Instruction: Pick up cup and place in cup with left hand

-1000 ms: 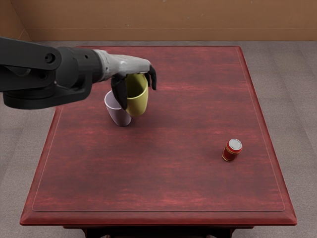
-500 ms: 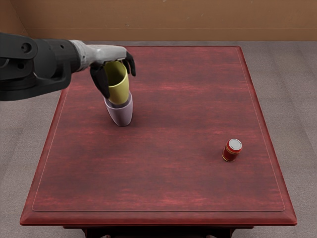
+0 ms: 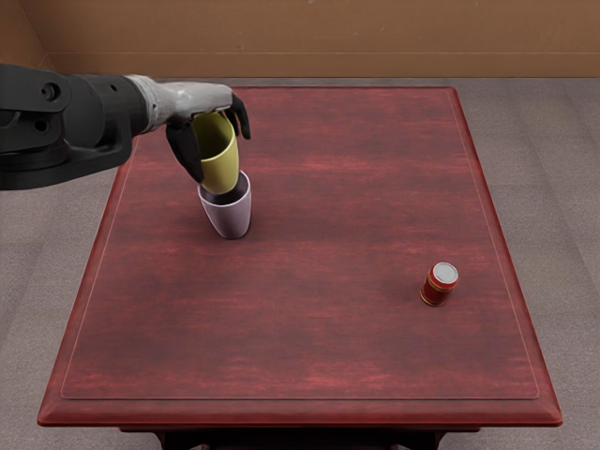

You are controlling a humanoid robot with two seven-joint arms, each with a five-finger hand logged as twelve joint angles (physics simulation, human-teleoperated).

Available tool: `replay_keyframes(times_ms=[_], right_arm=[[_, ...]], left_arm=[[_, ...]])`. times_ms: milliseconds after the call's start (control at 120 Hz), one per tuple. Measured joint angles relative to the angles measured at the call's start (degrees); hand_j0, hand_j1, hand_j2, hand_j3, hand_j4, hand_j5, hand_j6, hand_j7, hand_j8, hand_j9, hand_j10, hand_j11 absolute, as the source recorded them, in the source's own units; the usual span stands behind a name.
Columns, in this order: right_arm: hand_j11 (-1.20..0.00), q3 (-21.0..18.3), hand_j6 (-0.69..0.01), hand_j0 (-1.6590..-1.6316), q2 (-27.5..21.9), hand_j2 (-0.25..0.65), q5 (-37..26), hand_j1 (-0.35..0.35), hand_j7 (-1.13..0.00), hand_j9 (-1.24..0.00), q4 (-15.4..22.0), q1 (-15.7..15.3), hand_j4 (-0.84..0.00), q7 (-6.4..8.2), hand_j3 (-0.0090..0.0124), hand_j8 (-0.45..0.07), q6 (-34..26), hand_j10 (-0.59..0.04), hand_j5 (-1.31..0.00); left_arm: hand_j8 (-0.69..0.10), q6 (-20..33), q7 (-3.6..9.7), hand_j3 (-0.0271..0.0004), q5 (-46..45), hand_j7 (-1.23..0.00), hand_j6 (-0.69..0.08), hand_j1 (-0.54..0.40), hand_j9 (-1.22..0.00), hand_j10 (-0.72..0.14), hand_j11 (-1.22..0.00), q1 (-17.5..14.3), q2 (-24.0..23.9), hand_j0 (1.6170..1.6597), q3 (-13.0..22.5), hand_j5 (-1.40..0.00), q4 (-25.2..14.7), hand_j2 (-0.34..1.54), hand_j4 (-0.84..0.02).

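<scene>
The left hand (image 3: pixel 193 99), whose arm (image 3: pixel 70 124) reaches in over the table's left edge near the far left corner, is clamped on the yellow cup (image 3: pixel 221 171). Its dark fingers (image 3: pixel 186 153) come down on either side of the cup from above, with the pale back of the hand over the far part of the rim. The yellow cup is held off the table (image 3: pixel 328 244), its mouth facing up and its shaded inner wall in view.

Directly below it in the view, the lilac cup (image 3: pixel 229 217) stands upright on the table, nearer the left edge than the right and somewhat closer to the far edge than the near one. Its mouth is open upward, and the near and right parts of its rim are in plain sight. The base of the yellow cup overlaps that mouth; from this slant it looks to be at or just above the opening, though I can't tell whether it has dipped inside or touches the rim.

A red can (image 3: pixel 438 287) with a silvery top and gold-coloured bands sits upright well apart from both cups, toward the right edge of the table and nearer the near right corner than the far right one.
</scene>
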Motion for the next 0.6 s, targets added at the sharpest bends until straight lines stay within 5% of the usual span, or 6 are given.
replay_keyframes(times_ms=[250, 600], right_arm=[[0.0, 0.0, -0.001, -1.6581, 0.0, 0.0, 0.0, -0.349, 0.0, 0.0, 0.0, 0.0, 0.0, 0.0, 0.0, -0.001, 0.0, 0.0, 0.0], [0.0, 0.0, -0.001, -1.6581, 0.0, 0.0, 0.0, -0.349, 0.0, 0.0, 0.0, 0.0, -0.001, 0.0, 0.0, -0.001, 0.0, 0.0, 0.0]], left_arm=[[-0.285, 0.1, -0.14, 0.0, 0.4, -0.57, -0.349, -0.109, -0.55, -0.361, -0.55, 0.3, 0.1, 1.6562, -0.2, -0.57, 0.0, 0.09, -0.397], [-0.215, 0.0, -0.6, 0.0, 0.3, -0.31, -0.227, 0.072, -0.31, -0.228, -0.31, 0.5, 0.1, 1.6577, -0.6, -0.31, -0.2, 0.05, -0.235]])
